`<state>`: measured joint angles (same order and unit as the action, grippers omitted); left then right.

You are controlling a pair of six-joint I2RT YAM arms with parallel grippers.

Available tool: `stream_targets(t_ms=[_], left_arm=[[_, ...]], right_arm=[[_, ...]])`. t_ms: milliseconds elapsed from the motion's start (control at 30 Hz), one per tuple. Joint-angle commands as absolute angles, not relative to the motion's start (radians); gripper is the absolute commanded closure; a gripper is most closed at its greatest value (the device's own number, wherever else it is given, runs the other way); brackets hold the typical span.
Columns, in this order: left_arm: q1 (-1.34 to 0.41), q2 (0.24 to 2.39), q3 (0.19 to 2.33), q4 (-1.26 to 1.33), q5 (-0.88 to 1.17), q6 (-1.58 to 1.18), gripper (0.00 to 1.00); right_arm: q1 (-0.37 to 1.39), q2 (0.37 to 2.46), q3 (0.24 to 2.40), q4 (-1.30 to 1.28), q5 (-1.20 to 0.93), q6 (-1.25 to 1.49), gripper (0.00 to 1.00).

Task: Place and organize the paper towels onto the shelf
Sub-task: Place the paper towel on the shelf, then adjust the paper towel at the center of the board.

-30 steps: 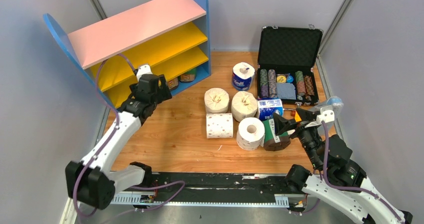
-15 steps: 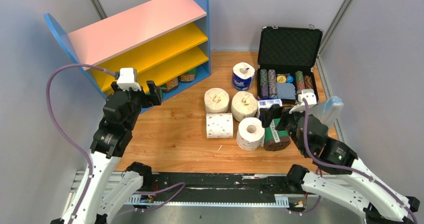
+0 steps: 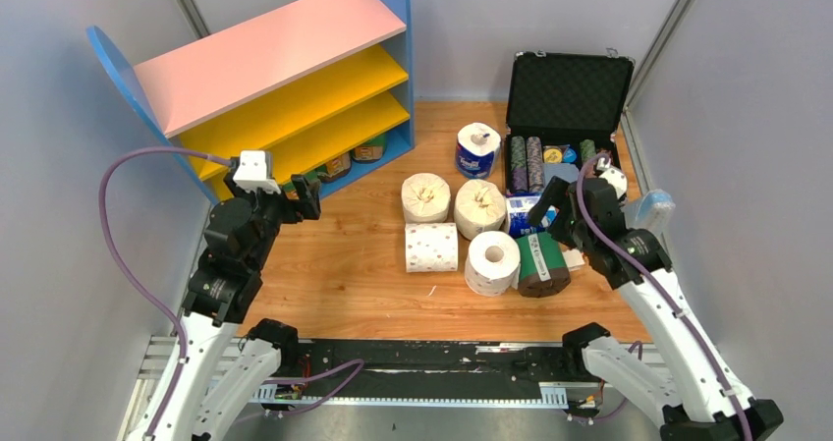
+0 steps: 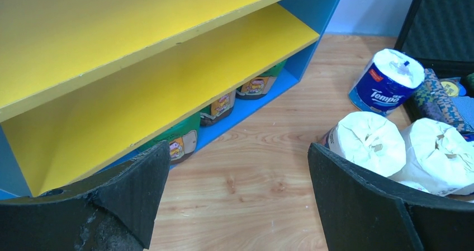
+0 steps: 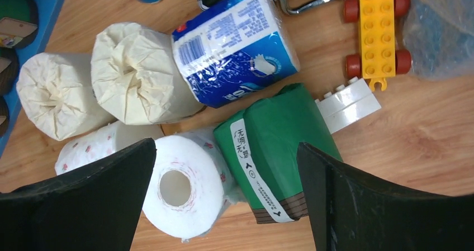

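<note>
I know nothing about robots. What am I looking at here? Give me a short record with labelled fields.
Shelf: three-tier wooden shelf with blue sides, pink top and yellow boards, back left.
On shelf: green-wrapped rolls on the bottom tier only.
Loose on table: cream-wrapped rolls, bare white roll with hollow core, green-wrapped roll, blue-white printed rolls.
Left gripper: open, empty, near the shelf.
Right gripper: open, empty, above the loose rolls.

Loose paper towels [image 3: 478, 227] cluster mid-desk: two cream-wrapped rolls upright, a bare white roll showing its hollow core, a green-wrapped roll [image 5: 274, 151] and a blue-printed roll [image 5: 235, 44] on their sides. The shelf [image 3: 265, 78], tilted back-left, holds green-wrapped rolls [image 4: 180, 142] on its bottom tier.
</note>
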<state>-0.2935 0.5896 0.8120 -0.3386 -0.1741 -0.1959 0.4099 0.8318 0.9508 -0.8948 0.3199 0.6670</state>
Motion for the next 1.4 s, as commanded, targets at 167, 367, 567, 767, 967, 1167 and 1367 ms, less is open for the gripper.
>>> stream_targets(t_ms=[167,367,567,767,967,1167,1367], left_arm=[[-0.317,0.492,0.789,-0.282,-0.196,-0.198,0.0],[-0.331,0.475,0.78,-0.279,-0.205,-0.198,0.0],[-0.336,0.472,0.781,-0.282,-0.195,-0.198,0.0],[-0.337,0.465,0.78,-0.284,-0.193,-0.199,0.0],[-0.34,0.446,0.776,-0.287,-0.205,-0.194,0.0],[-0.354,0.437,0.773,-0.286,-0.21,-0.192,0.0],[-0.367,0.437,0.773,-0.284,-0.212,-0.188,0.0]], right_arm=[[0.258,1.024,0.962,-0.95,0.062,0.663,0.0],[0.25,1.063,0.988,-0.999,0.08,0.649,0.0],[0.247,1.116,1.033,-1.008,0.098,0.64,0.0],[0.248,1.228,1.148,-1.006,0.195,0.634,0.0],[0.258,1.396,1.224,-1.044,0.197,0.615,0.0],[0.34,1.441,1.215,-1.116,0.252,0.626,0.0],[0.427,1.451,1.206,-1.15,0.252,0.619,0.0]])
